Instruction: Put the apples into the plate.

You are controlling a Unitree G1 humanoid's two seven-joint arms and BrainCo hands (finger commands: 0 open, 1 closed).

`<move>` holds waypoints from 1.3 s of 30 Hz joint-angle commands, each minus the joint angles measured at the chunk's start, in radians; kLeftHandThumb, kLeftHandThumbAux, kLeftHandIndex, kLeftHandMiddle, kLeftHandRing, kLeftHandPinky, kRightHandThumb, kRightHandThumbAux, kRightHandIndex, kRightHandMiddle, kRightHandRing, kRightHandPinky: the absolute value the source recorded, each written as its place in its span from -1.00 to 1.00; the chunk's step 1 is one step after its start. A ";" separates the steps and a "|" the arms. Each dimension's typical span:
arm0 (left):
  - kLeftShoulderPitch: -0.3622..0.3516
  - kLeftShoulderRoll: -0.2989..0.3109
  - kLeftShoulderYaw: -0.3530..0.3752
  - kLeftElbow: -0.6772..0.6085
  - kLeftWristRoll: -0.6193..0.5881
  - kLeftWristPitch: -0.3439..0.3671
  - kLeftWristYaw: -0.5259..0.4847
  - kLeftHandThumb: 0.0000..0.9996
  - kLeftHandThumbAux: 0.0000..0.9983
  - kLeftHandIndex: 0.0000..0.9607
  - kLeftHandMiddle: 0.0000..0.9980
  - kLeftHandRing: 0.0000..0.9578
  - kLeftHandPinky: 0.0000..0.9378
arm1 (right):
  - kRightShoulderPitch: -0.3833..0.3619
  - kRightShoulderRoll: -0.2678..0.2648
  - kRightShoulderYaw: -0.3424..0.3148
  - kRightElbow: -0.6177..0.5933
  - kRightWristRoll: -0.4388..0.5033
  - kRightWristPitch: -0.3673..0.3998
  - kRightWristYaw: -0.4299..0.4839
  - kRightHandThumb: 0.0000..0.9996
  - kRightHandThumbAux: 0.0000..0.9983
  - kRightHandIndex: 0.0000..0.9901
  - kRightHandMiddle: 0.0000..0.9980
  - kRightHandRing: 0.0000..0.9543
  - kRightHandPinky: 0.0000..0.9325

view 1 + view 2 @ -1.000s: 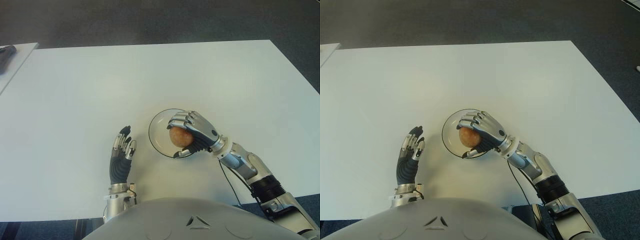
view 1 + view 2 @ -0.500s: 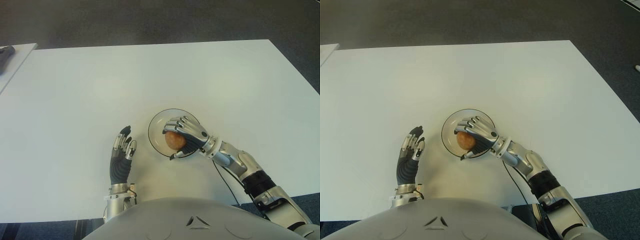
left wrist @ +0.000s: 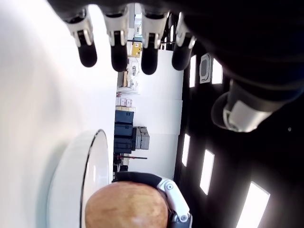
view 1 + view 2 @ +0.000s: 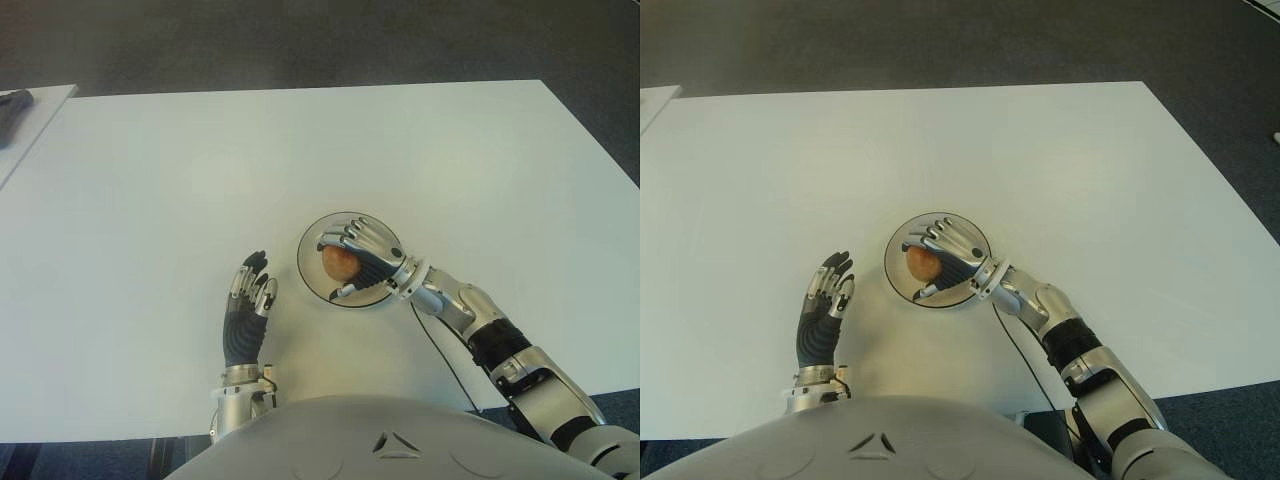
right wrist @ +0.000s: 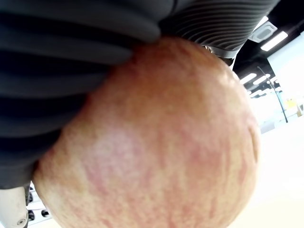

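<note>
Right hand (image 4: 362, 258): you have it over the plate, fingers wrapped around the apple; your right wrist view shows dark finger pads pressed against the fruit.
Apple (image 4: 339, 263): reddish-yellow, held in that hand within the plate's rim; you cannot tell whether it touches the plate's floor.
Plate (image 4: 312, 272): white with a dark rim, and round, on the white counter (image 4: 300, 150) just in front of your torso, slightly to your right.
Left hand (image 4: 246, 309): idle to the left of the plate, near it but apart, fingers straight and loosely spread, holding nothing.
Dark object (image 4: 12, 104): on a separate surface at your far left.
</note>
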 commanded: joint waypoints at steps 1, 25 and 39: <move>0.017 -0.033 0.000 -0.009 -0.010 0.034 0.019 -0.69 0.04 -0.69 -0.70 -0.72 -0.68 | -0.047 0.006 0.017 0.038 -0.008 0.003 -0.012 0.42 0.43 -0.11 0.78 0.79 0.85; -0.006 -0.026 0.002 0.025 -0.009 0.009 0.025 -0.68 -0.02 -0.66 -0.68 -0.71 -0.65 | -0.107 -0.070 0.009 -0.042 0.126 0.017 0.267 -0.37 0.07 -0.45 -0.38 -0.40 -0.46; -0.021 -0.022 0.006 0.057 -0.004 -0.022 0.022 -0.71 -0.01 -0.72 -0.69 -0.72 -0.69 | -0.069 -0.086 -0.018 -0.131 0.147 0.037 0.293 -0.53 0.03 -0.83 -0.66 -0.69 -0.70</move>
